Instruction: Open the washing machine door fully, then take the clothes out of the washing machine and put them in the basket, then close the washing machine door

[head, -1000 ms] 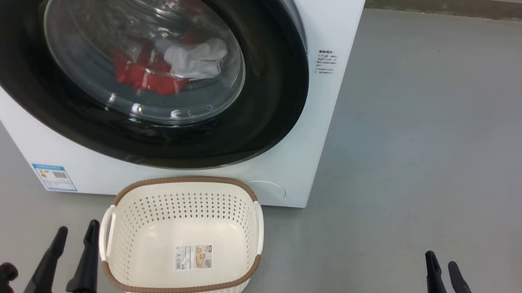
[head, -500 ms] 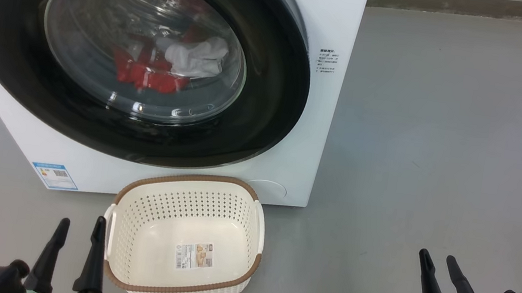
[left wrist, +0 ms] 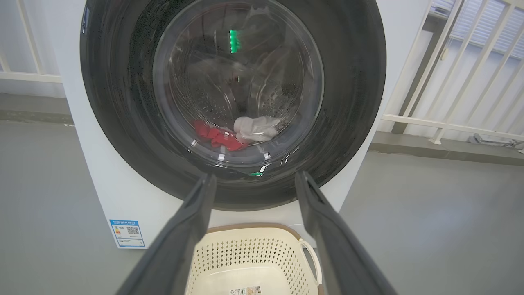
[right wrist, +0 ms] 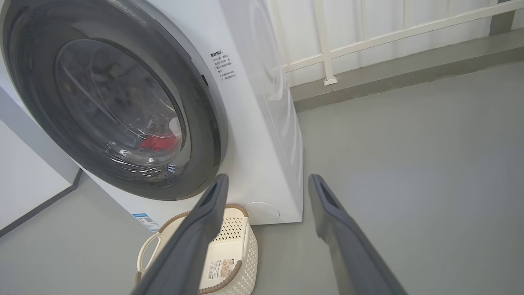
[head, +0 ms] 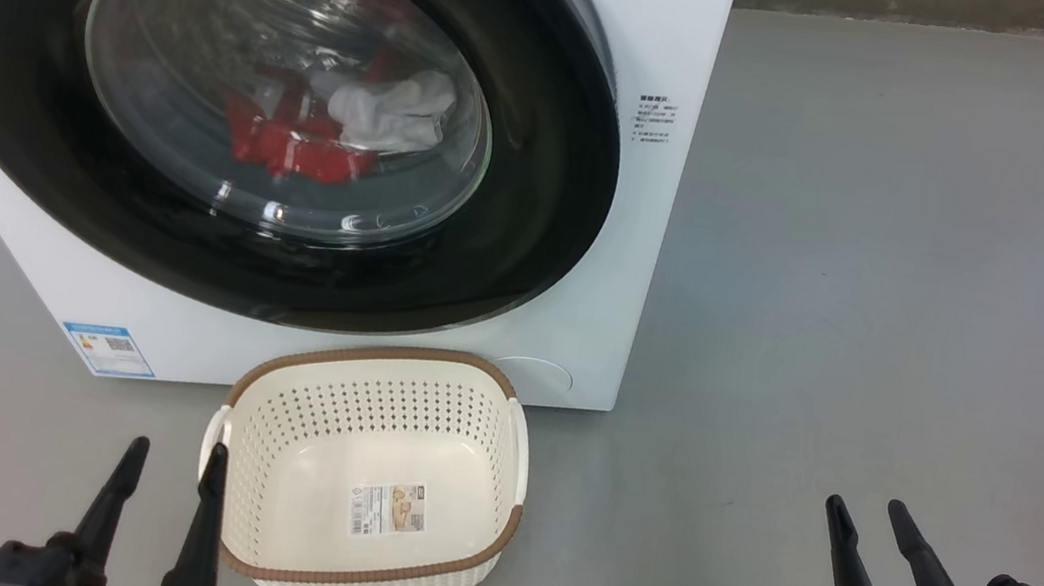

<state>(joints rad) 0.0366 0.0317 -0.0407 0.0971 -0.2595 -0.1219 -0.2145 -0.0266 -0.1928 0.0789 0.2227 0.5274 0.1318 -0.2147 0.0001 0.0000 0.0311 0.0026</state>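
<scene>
**Both grippers low and wide, door shut, basket waiting**

Nearest to me, the left gripper [head: 180, 446] sits at the bottom of the head view, fingers apart and holding nothing. Its inner finger is right at the basket [head: 373, 355], by the left handle [head: 211, 424]; I can't tell from here whether they touch. Over on the other side, the right gripper [head: 865, 503] is also spread wide and empty, well clear above bare floor [head: 887, 281].

The basket stands empty, tucked against the foot of the washing machine [head: 676, 41], directly under the washing machine door [head: 536, 184]. That door looks closed, so I reckon step one hasn't started.

What worries me: if I lift the left arm carelessly, that inner finger could hook the handle and drag or tip the basket out of place. And the door's glossy black rim gives the fingers little to bite on. On the right wrist view I see a small dark notch [right wrist: 203, 80] on the rim's right edge, which may be the pull point, but I can't be sure. Miss it and the fingers will likely skid off.

As for the targets: the door is up and ahead of both sets of jaws, well apart from them. Behind the glass, low in the drum, lie the red garments [head: 298, 153] with the white garment [head: 389, 114] on their right.
</scene>
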